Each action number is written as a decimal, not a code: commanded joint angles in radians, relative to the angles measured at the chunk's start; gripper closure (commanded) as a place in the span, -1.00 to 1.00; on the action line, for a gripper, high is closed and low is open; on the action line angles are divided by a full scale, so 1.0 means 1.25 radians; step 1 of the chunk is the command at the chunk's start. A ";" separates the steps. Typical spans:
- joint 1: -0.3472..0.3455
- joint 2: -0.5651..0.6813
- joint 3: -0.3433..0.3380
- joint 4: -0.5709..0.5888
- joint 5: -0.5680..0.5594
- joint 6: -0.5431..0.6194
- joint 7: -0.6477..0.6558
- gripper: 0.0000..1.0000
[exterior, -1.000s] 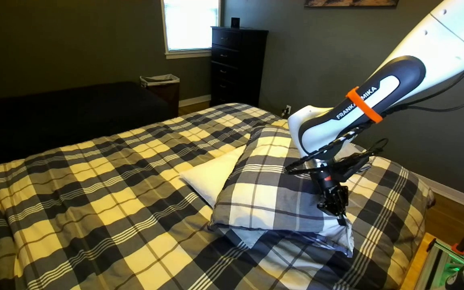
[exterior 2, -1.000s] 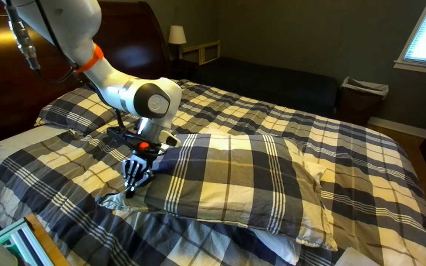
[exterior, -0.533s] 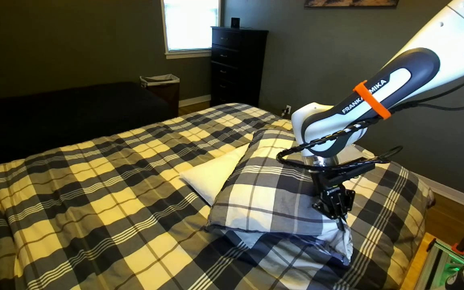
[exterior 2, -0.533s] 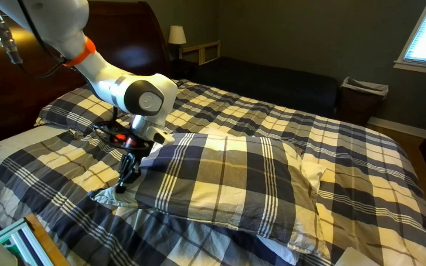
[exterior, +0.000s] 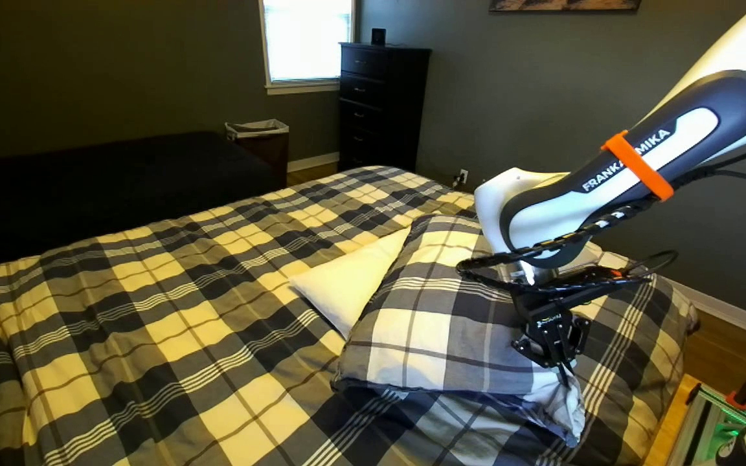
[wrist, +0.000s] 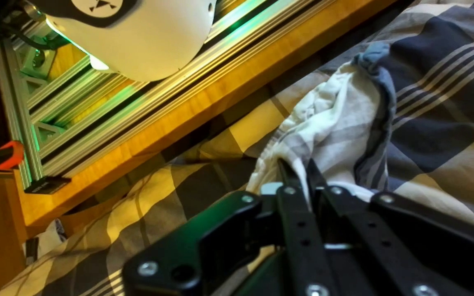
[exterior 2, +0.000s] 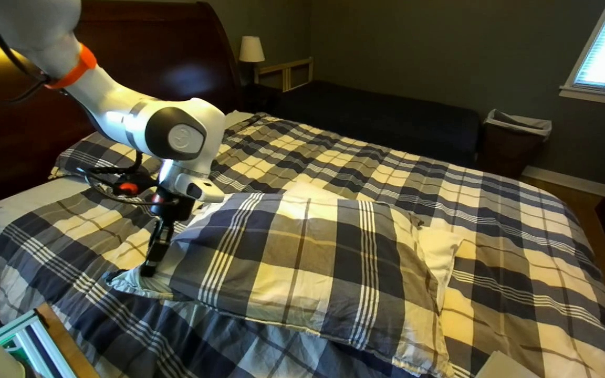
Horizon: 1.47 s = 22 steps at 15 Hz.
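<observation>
- Pinching a thin fold at the loose end (wrist: 338, 127) of the plaid pillowcase (exterior 2: 287, 268), our Robotiq gripper (wrist: 298, 169) has its fingers almost together on the cloth.
- We judge that the fold could slip free if the stuffed pillowcase's weight drags against so narrow a bite.
- We see the plaid pillowcase stretch away to one side of the gripper, over the plaid duvet (exterior: 185, 291).
- Farther off, a white pillow (exterior: 350, 278) pokes out from under the pillowcase's edge.
</observation>
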<state>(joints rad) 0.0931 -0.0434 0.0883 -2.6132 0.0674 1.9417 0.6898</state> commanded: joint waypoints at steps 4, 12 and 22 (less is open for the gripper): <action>0.012 -0.082 0.034 -0.064 0.022 0.002 0.049 0.96; -0.070 -0.142 -0.006 -0.027 -0.220 0.140 -0.014 -0.55; -0.165 -0.129 -0.053 0.017 -0.372 0.354 -0.062 -1.00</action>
<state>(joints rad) -0.1054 -0.2039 0.0140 -2.5929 -0.4012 2.3849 0.6157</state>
